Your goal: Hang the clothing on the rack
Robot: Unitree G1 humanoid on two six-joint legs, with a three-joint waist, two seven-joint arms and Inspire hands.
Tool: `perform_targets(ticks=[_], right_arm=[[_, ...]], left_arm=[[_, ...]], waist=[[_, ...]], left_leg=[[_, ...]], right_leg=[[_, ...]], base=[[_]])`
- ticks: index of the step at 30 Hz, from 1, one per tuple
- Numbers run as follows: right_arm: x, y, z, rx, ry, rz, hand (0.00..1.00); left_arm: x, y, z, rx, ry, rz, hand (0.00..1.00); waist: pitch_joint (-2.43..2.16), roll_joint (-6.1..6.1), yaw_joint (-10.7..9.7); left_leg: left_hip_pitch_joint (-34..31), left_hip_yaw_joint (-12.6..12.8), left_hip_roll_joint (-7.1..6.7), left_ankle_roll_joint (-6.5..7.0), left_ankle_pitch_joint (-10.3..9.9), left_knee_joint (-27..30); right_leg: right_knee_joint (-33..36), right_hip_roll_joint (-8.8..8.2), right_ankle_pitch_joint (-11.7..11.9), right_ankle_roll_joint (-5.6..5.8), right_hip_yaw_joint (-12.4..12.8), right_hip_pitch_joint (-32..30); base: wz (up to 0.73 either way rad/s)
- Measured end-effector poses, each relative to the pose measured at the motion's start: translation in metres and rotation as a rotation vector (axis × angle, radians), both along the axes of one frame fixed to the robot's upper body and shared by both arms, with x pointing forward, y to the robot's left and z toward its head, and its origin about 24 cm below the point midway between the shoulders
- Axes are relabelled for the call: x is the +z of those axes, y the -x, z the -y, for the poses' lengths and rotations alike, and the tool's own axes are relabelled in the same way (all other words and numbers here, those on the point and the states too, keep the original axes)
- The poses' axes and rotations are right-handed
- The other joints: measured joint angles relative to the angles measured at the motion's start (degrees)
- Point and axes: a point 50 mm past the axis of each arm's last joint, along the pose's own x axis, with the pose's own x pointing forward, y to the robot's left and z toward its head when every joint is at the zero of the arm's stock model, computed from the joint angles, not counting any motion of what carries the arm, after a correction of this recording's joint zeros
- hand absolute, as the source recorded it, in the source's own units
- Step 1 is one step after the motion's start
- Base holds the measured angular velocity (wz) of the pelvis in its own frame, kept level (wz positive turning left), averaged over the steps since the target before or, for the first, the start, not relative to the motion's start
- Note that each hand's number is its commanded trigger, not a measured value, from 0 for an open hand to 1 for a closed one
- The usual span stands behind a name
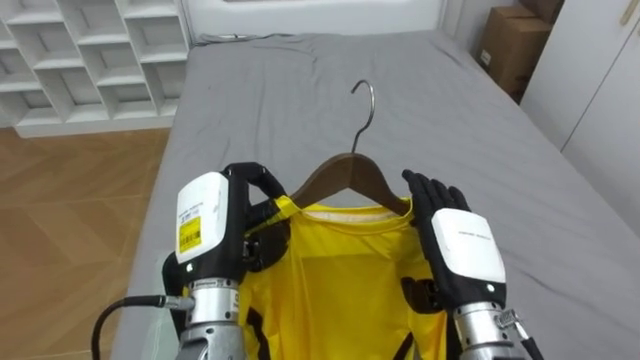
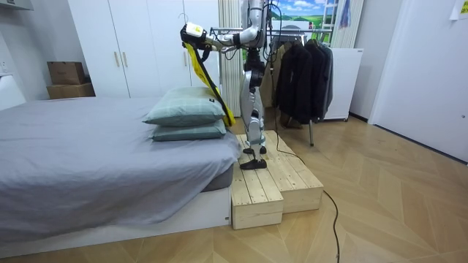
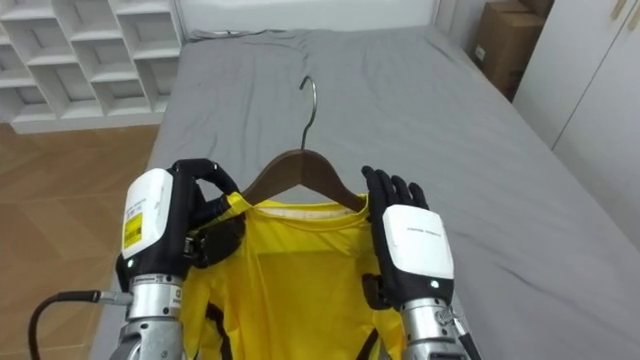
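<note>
A: where's the task's thing?
B: yellow T-shirt (image 1: 330, 270) on a wooden hanger (image 1: 345, 172), held up in front of the chest over the grey bed (image 1: 300, 80); robot stands on a wooden platform (image 2: 270, 183) at the bed's foot end
A: hands?
B: left robot hand (image 1: 205, 220) clenched round the shirt's left shoulder and the hanger end; right robot hand (image 1: 455, 240) released, fingers straight, flat against the right shoulder
A: key relation?
B: hanger's long axis runs side to side between the two hands, hook (image 1: 365, 95) up and pointing away over the bed; clothes rail (image 2: 292, 31) with dark coats (image 2: 303, 73) is behind the robot, so I'd judge a turn comes first; left hand carries the hold
</note>
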Motion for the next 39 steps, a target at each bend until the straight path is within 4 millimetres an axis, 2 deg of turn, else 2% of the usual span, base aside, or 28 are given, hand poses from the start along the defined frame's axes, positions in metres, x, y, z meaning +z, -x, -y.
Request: perform_targets(ticks=[4,20,29,39], right_arm=[[0.005,-0.001,0.0,-0.014,-0.009,0.058,0.0],[0.005,-0.003,0.005,-0.043,-0.004,0.134,0.0],[0.004,-0.003,0.006,-0.056,-0.004,0.151,0.0],[-0.002,-0.001,0.007,-0.066,-0.028,0.127,0.02]], left_arm=[[0.0,0.0,0.003,-0.002,0.015,0.0,1.0],[0.007,-0.004,0.011,-0.043,0.013,0.028,1.0],[0.006,-0.003,0.012,-0.049,0.009,0.025,1.0],[0.006,-0.003,0.014,-0.062,0.006,0.019,1.0]], waist=[[-0.1,0.37,0.0],[-0.21,0.19,0.1],[-0.54,-0.46,0.3],[-0.46,-1.08,0.4]], left_leg=[[-0.1,0.0,0.0,0.0,0.0,-0.1],[0.2,0.0,-0.02,0.0,0.0,-0.3],[0.2,-0.3,-0.02,-0.01,0.0,-0.3],[0.2,-0.3,-0.03,-0.01,0.0,-0.3]], right_leg=[[0.0,0.02,0.0,0.0,0.0,-0.1],[0.0,-0.05,0.0,0.0,-0.1,-0.1],[0.0,-0.02,0.0,0.0,-0.5,0.1],[0.0,-0.04,0.0,0.0,-0.5,0.1]], base=[[0.0],[0.0],[0.01],[0.0]])
